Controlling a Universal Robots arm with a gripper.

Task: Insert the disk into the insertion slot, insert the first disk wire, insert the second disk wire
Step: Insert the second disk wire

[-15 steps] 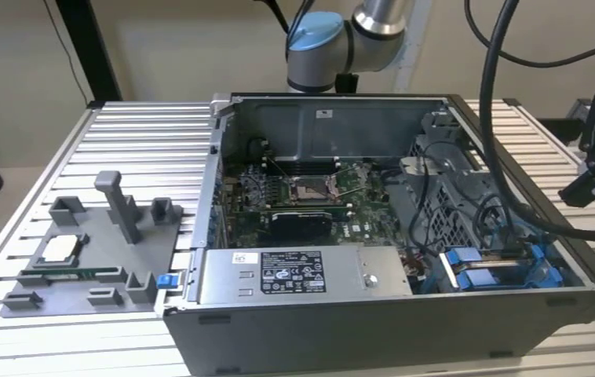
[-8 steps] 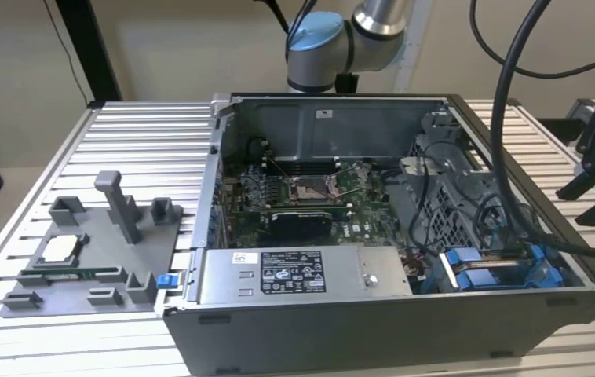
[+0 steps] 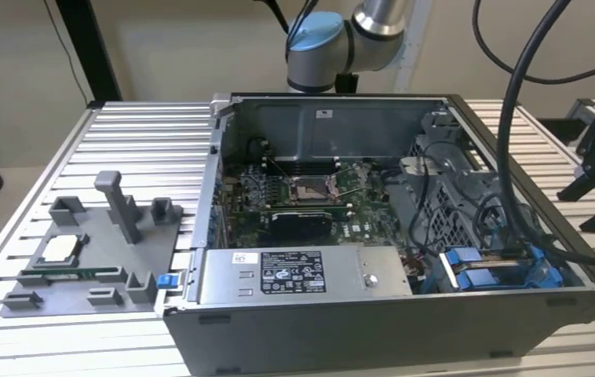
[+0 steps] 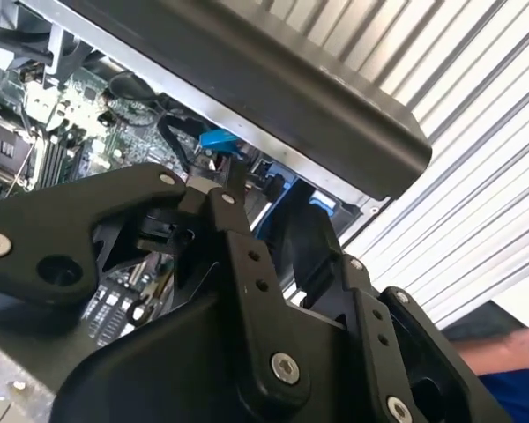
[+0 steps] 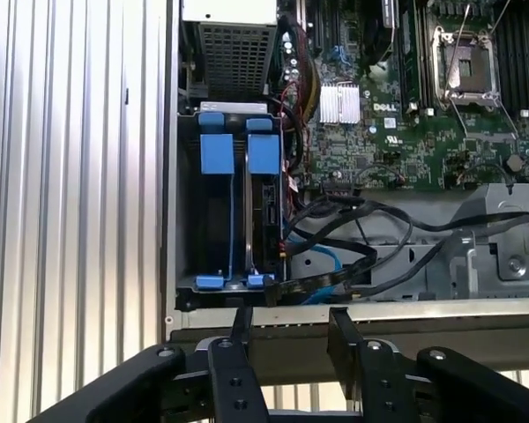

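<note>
My gripper [image 5: 291, 324] hangs open just outside the computer case's wall [image 5: 353, 310], with nothing between its fingers [image 5: 242, 322]. It sits at the exterior view's right edge [image 3: 582, 206] and shows close up in the second wrist view [image 4: 269, 207]. Directly past the wall lies the insertion slot [image 5: 213, 225], a bay with blue tabs [image 3: 483, 269] at both ends. A thin dark slab [image 5: 269, 216] stands edge-on in its motherboard side; I cannot tell whether it is the disk. Loose black wires [image 5: 370, 216] and a blue wire [image 5: 328, 261] lie beside the bay.
The open case [image 3: 381, 330] stands on a ribbed metal table [image 3: 140, 141]. Inside are a grey power supply box [image 3: 287, 275] and the motherboard with its CPU socket [image 3: 308, 188]. A grey fixture plate [image 3: 78, 271] lies at the exterior view's left. Thick black cables [image 3: 512, 118] hang over the case's right side.
</note>
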